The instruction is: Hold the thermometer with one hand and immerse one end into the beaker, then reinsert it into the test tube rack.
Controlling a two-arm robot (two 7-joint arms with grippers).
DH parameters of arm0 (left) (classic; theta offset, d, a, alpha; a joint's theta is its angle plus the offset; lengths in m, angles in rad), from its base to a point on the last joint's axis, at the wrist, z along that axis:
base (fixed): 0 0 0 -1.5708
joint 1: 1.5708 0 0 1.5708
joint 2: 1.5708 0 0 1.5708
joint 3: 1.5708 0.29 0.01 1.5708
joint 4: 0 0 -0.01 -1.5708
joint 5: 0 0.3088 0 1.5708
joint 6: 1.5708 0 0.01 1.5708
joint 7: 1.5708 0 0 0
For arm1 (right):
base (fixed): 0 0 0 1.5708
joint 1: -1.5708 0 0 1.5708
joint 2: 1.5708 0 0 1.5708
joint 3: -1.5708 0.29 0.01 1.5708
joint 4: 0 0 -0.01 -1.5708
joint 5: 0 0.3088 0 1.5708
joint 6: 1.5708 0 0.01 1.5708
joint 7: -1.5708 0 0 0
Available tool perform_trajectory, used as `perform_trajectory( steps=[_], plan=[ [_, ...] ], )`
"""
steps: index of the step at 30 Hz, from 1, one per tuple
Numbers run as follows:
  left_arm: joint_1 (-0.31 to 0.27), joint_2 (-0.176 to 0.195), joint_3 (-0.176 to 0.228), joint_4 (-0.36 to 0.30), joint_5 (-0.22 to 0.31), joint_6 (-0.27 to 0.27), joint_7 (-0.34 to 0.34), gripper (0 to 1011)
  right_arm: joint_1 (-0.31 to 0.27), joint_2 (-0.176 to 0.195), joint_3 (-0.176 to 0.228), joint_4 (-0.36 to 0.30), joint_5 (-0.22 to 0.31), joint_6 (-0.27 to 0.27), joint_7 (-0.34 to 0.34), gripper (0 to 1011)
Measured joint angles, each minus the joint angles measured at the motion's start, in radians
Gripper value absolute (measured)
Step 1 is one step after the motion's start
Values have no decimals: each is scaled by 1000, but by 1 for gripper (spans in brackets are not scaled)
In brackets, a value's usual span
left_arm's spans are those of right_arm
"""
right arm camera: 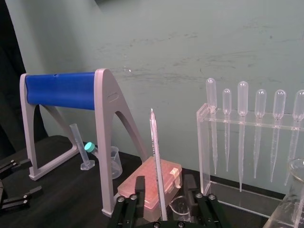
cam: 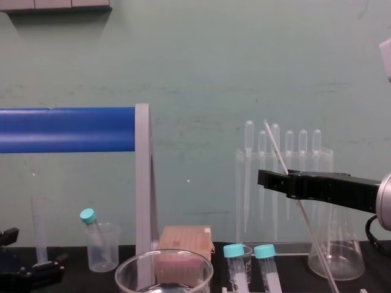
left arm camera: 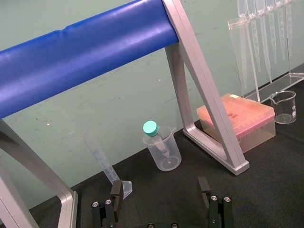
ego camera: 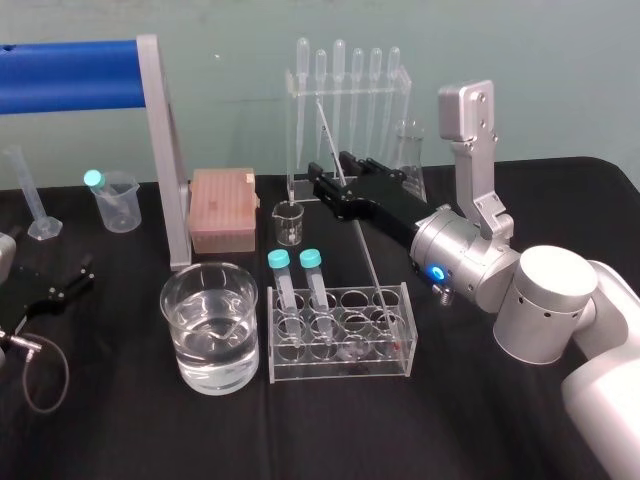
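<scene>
Above the test tube rack point(ego camera: 340, 372), your right pincer point(ego camera: 335, 180) reaches in roughly level from the right. Its long jaws stand open on either side of the thermometer point(ego camera: 368, 250) without pinching it; in the right wrist view the fingers point(right arm camera: 139, 187) sit clear of the rod. The thermometer leans with its lower end in the rack's right-hand end. You look to be at the pick-up: close on the rod, draw it out along its lean, then carry it left to the beaker point(ego camera: 190, 330), just beside the rack. Your left pincer point(ego camera: 70, 285) lies open on the surface point(ego camera: 450, 420), far left.
</scene>
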Motion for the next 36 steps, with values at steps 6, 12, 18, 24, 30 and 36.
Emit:
perform_trajectory(
  steps=[6, 12, 18, 24, 30, 36],
  plan=[
    [0, 0, 0, 0, 0, 0, 0, 1008, 0, 0, 0, 0, 0, 0, 0, 361],
    [0, 0, 0, 0, 0, 0, 0, 1008, 0, 0, 0, 0, 0, 0, 0, 161],
    [0, 0, 0, 0, 0, 0, 0, 1008, 0, 0, 0, 0, 0, 0, 0, 56],
    [0, 0, 0, 0, 0, 0, 0, 1008, 0, 0, 0, 0, 0, 0, 0, 57],
    [0, 0, 0, 0, 0, 0, 0, 1008, 0, 0, 0, 0, 0, 0, 0, 56],
    [0, 0, 0, 0, 0, 0, 0, 1008, 0, 0, 0, 0, -1, -4, 0, 56]
  ],
)
